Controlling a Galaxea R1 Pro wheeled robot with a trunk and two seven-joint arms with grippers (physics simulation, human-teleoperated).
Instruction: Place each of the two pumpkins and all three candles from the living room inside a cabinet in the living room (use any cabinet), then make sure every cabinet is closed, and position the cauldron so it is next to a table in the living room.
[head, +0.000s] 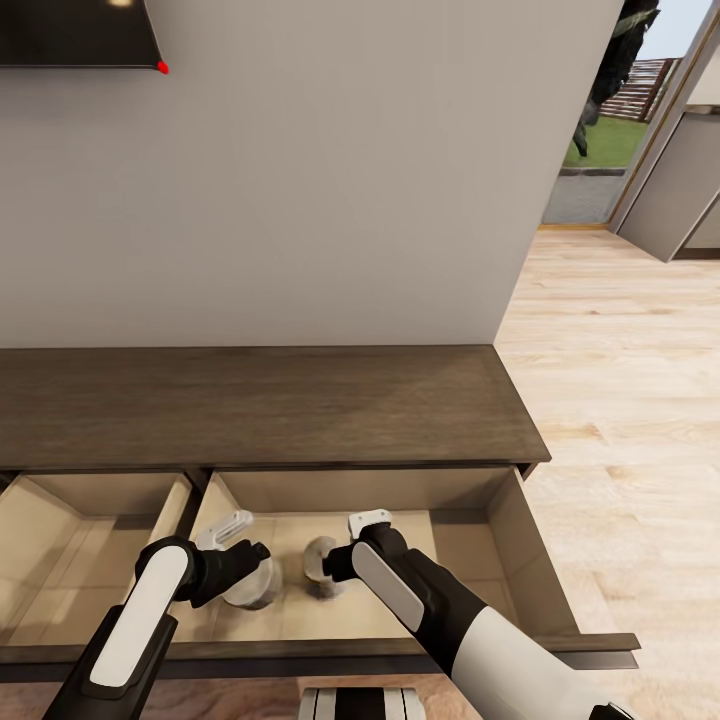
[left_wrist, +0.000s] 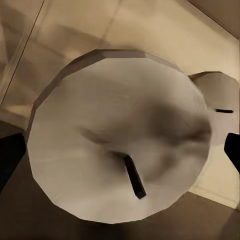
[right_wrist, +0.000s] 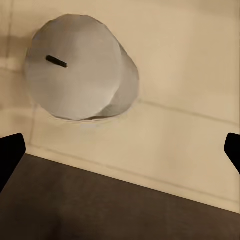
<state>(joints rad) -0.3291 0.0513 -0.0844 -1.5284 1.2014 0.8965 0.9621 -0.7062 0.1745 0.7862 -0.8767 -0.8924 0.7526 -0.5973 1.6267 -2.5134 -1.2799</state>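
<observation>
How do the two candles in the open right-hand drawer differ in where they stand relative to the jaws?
The left candle sits directly under the left gripper, between its jaws. The right candle stands free beside the right gripper, outside its open jaws. Both are upright, whitish-grey, dark-wicked, but only the right one is on the drawer floor.

Matt dark-brown wood-grain cabinet (head: 260, 405), smooth pale tan drawer insides (head: 460, 545), waxy matt whitish-grey candles (left_wrist: 117, 150), pale wood-plank floor (head: 620, 340), matt grey wall (head: 300, 180)
</observation>
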